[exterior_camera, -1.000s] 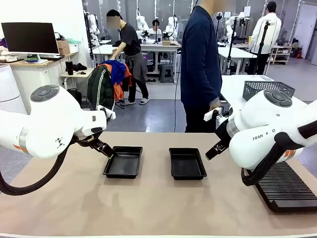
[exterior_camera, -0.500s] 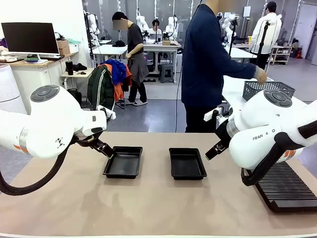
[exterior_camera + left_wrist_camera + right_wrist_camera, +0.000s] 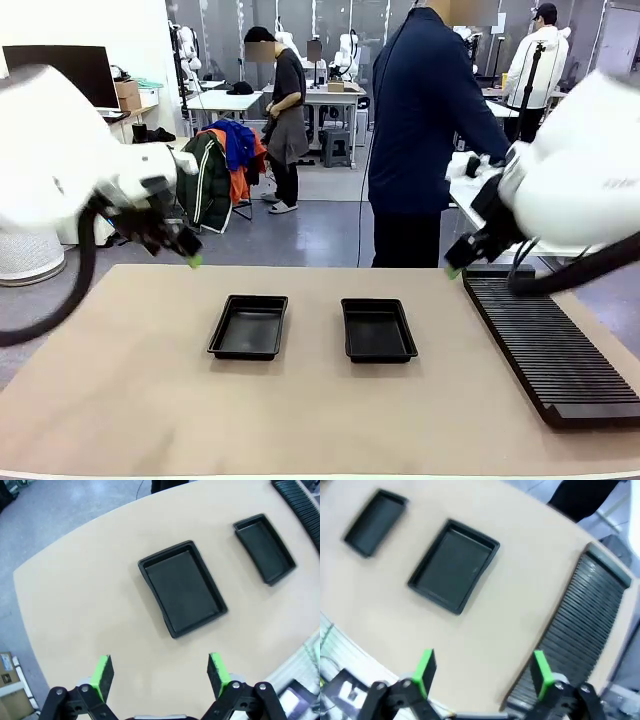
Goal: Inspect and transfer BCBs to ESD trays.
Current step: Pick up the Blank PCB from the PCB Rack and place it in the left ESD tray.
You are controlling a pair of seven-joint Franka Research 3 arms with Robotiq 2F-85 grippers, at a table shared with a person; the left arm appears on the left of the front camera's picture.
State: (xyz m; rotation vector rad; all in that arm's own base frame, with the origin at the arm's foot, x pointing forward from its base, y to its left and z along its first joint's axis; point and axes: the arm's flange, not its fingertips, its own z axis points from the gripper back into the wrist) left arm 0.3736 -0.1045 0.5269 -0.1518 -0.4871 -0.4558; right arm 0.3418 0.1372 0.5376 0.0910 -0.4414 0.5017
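Across the tan table [image 3: 300,420], both white arms have lifted away since a second ago. The left arm [image 3: 50,150] no longer hangs at the corner of the left tray [image 3: 249,326] but sits higher, over the far-left edge. The right arm [image 3: 585,170] has risen likewise, baring more of the ribbed rack [image 3: 545,350] along the right side. Behind the table, the person [image 3: 425,130] has turned toward a side table. The left tray and the right tray [image 3: 378,329] lie side by side mid-table, apart and unmoved. The left gripper [image 3: 160,672] and right gripper [image 3: 482,672] hang above the table, fingers spread wide, holding nothing.
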